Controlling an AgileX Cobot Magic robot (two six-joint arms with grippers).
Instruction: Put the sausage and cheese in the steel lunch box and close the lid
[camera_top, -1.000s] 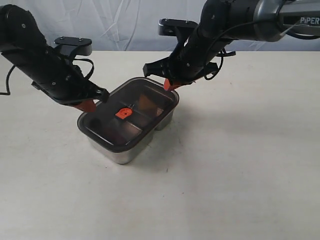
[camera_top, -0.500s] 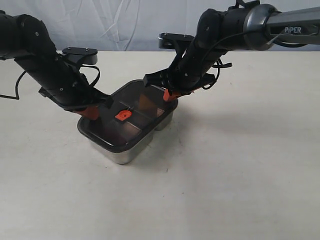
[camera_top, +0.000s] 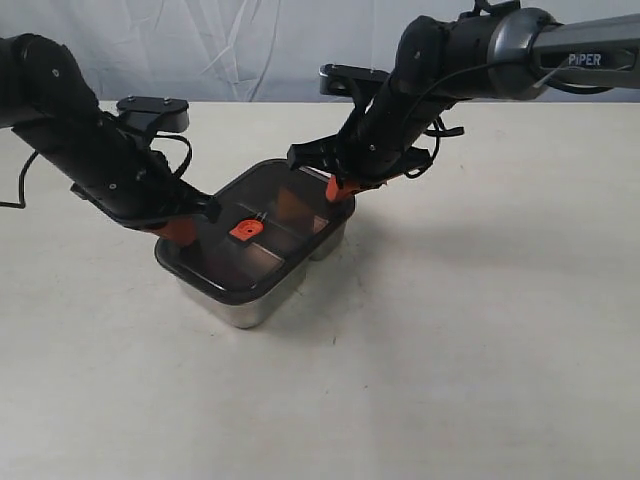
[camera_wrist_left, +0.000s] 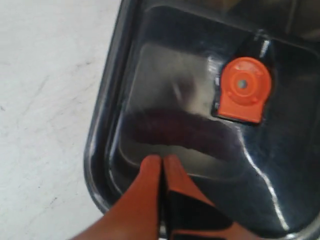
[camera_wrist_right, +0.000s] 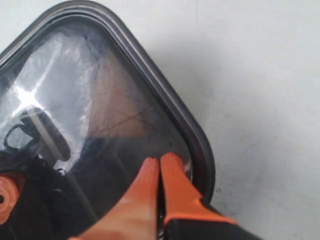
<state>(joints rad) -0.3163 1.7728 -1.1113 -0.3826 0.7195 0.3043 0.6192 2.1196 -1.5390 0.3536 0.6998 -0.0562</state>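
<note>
Contact is what you are gaining: 1 second ago your left end effector (camera_top: 180, 231) was hanging just off the edge of the dark, smoky, see-through rectangular lid (camera_top: 222, 268), and now its closed orange tips are sitting on that lid, just inside the rim. Your right end effector (camera_top: 340, 188), also pinched closed and holding nothing, is sitting lower than it was, its tips touching the lid's opposite corner. Judging by this, you are pressing the lid down from 2 ends, so the filling is done and only the sealing is left.

The lid is lying level on the shiny rectangular stainless steel lunch box (camera_top: 243, 308), which is standing on the pale table (camera_top: 460, 340). The small orange tab (camera_top: 245, 228) is showing at the lid's centre. Through the lid, the dark red curved toy sausage (camera_wrist_left: 185, 132) is lying in the compartment under your left tips, and the orange-yellow toy cheese wedge (camera_wrist_right: 120, 107) is lying in the one under your right tips. You cannot tell from here whether the rim is fully snapped down.
</note>
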